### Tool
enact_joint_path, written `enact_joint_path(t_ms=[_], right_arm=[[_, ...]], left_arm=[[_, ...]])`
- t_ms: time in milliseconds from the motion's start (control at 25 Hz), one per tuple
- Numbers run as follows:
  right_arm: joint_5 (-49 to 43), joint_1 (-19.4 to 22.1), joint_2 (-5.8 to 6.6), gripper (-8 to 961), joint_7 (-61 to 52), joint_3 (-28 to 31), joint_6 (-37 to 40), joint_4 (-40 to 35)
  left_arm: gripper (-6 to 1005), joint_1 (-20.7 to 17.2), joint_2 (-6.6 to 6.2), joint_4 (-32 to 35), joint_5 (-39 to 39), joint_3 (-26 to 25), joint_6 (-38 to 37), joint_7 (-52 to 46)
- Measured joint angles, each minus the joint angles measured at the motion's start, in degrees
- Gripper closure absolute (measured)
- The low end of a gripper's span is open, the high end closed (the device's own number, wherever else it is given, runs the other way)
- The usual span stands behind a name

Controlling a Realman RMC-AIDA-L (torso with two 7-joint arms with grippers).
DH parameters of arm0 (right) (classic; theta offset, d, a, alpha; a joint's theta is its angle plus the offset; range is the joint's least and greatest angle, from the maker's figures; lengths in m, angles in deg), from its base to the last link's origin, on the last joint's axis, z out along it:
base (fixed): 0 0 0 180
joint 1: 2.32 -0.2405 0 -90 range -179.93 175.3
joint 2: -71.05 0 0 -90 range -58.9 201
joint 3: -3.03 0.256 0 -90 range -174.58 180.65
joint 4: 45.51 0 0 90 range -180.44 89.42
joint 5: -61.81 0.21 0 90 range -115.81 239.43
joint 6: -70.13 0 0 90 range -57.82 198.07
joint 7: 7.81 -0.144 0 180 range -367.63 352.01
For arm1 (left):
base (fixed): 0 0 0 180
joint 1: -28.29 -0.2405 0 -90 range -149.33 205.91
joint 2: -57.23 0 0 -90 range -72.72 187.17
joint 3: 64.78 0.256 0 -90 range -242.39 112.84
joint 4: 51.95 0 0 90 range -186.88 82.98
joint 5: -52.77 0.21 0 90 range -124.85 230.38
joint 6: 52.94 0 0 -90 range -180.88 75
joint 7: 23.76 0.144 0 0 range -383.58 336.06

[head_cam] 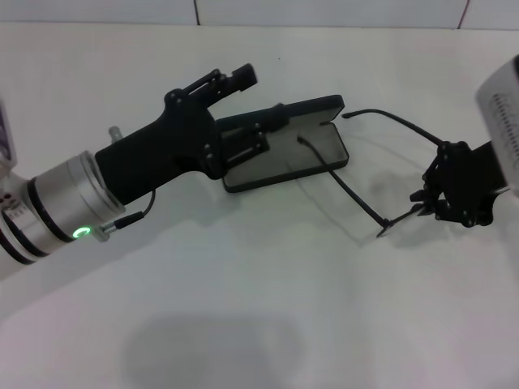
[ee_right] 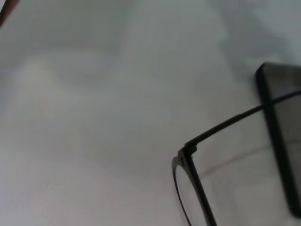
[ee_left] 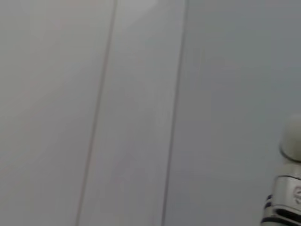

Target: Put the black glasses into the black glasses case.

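The black glasses case (head_cam: 312, 154) lies open at the middle of the white table, grey lining up. My left gripper (head_cam: 263, 97) is open at the case's left end, its lower finger (head_cam: 258, 128) lying over that end and its upper finger raised clear. My right gripper (head_cam: 419, 207) is shut on the front frame of the black glasses (head_cam: 350, 190), to the right of the case. One temple arm's tip reaches over the case's inside; the other ends by its far right corner. The right wrist view shows the frame's hinge corner (ee_right: 188, 153) and the case's edge (ee_right: 277, 136).
The white table (head_cam: 243, 308) runs in all directions around the case. Tile seams show along its far edge. The left wrist view shows only pale surface and a silver and white robot part (ee_left: 289, 188) at one edge.
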Motion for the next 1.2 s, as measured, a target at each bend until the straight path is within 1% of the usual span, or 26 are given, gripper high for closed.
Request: enact_joint_path(t_ms=[200,320,480,560,760,920,1200], right_arm=[[5.95,2.69,-0.07,835,4.47,4.57,0.41,0.35],[9.34,4.18,-0.05,835,7.41,6.26,1.47,0.57],[13.77,4.95,-0.03,835,11.55,9.94,4.54,2.53],[16.64,5.42,-0.04,835,13.44,10.94,4.61,3.85],[27.22,7.48,-0.23,835,19.84,10.89,-0.07,7.76],[34.77,7.86,-0.27,835,25.64,10.73,-2.49,11.72],[39.05,7.51,-0.37,835,31.25,10.58,-4.04,14.93]], left_arm=[[287,1.75,-0.54,-0.09,1.62,0.0,-1.1,-1.69],[287,2.31,-0.86,-0.08,1.85,0.0,-1.62,-2.8],[288,3.13,-1.01,-0.14,2.32,0.0,-1.98,-3.65],[288,3.76,-1.17,-0.16,3.3,0.0,-2.09,-3.88],[288,5.86,-1.92,-0.17,6.53,0.0,-4.71,-6.67],[289,8.03,-2.54,-0.17,8.53,0.0,-7.23,-9.58],[289,11.03,-2.86,-0.17,8.89,0.0,-7.72,-13.53]])
